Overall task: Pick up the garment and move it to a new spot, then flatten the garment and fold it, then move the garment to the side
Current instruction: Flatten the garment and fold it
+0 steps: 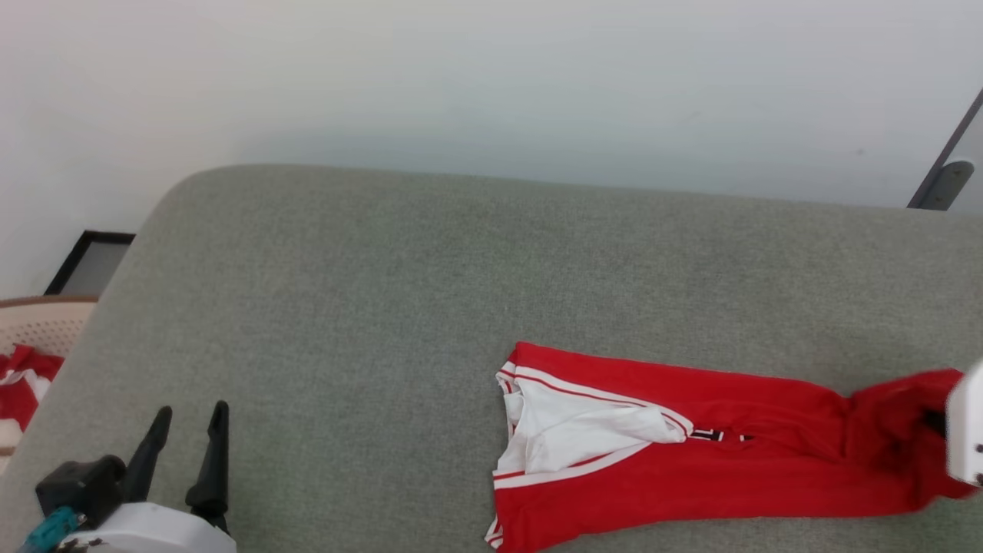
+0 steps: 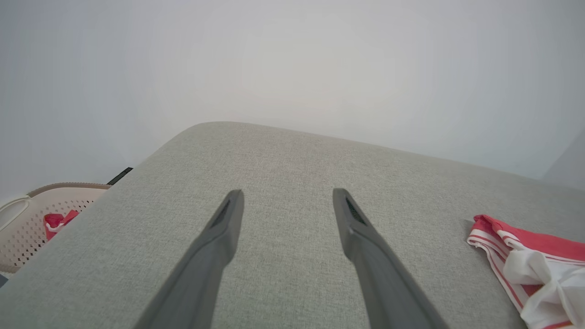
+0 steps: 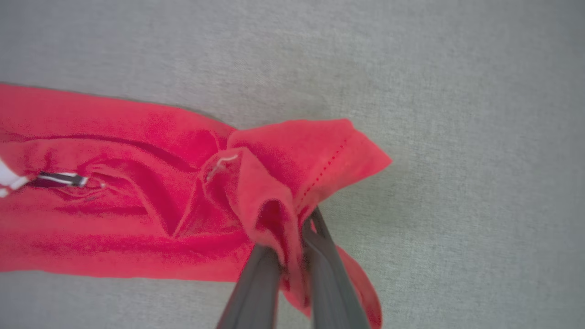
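Note:
The garment (image 1: 691,468), a red jersey with white sleeves and striped trim, lies stretched out in a long band across the grey cushion's front right. Its white sleeve end (image 2: 539,269) shows at the right edge of the left wrist view. My right gripper (image 3: 292,228) is shut on a bunched red fold at the garment's right end (image 3: 292,183), lifted well off the surface. In the head view only its white housing (image 1: 966,430) shows at the right edge. My left gripper (image 1: 188,418) stands open and empty at the front left, far from the garment; its fingers (image 2: 224,224) point across bare cushion.
The grey cushioned surface (image 1: 430,276) has a rounded far-left corner. A beige perforated basket (image 1: 38,330) holding a small red-and-white cloth bundle (image 1: 23,384) stands past the left edge. A pale wall is behind, with a grey metal bar (image 1: 944,177) at the far right.

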Controlling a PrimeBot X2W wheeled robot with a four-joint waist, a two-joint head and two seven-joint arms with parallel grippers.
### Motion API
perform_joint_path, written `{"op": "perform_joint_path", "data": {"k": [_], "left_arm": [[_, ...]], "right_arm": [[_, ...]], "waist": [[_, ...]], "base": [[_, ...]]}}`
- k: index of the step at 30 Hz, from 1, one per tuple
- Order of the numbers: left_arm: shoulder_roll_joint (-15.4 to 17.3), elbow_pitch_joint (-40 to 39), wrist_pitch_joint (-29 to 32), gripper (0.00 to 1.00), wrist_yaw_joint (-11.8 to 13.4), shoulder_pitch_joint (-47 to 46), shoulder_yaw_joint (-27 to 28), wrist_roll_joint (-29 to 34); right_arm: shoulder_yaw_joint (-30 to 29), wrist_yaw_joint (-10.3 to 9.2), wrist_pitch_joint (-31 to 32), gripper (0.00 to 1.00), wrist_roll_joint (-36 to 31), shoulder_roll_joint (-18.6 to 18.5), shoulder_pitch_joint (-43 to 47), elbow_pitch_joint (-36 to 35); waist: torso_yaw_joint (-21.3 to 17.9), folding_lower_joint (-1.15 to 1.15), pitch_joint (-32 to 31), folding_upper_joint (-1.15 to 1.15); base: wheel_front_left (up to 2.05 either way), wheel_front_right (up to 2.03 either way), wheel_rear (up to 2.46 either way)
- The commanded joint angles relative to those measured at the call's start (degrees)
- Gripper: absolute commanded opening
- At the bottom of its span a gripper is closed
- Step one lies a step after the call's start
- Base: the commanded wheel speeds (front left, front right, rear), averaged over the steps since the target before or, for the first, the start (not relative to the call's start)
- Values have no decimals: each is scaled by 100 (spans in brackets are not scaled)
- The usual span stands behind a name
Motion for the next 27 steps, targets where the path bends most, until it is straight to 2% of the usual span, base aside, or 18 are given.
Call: {"op": "perform_joint_path", "data": {"k": [1,6,11,15,21,27], "left_arm": [[-23,12,-6,100,-27,66,21,49],[-67,75,-6,100,-74,22,-2,93],[-110,171,-6,100,-122,-119,-165,114],[-146,274,-4,100,-156,-287,-316,120],[-240,449,-2,100,-174,-599,-583,127],[-300,632,-4,100,-199,-825,-716,44]], "right_arm": [[46,-9,44,0,143,39,91,-180],[304,-9,279,0,461,402,155,-1110],[703,-9,335,0,348,992,-33,-1384],[1026,-9,116,0,128,1524,-292,-1019],[1344,-9,-322,0,-180,2263,-689,4],[1602,-9,-838,0,-428,2599,-1042,1036]], "waist": [[-26,0,-60,0],[51,0,-129,0],[256,0,-149,0],[469,0,-132,0],[796,0,-61,0],[989,0,19,0]], "base": [[0,0,0],[0,0,0],[0,0,0],[0,0,0],[0,0,0],[0,0,0]]}}
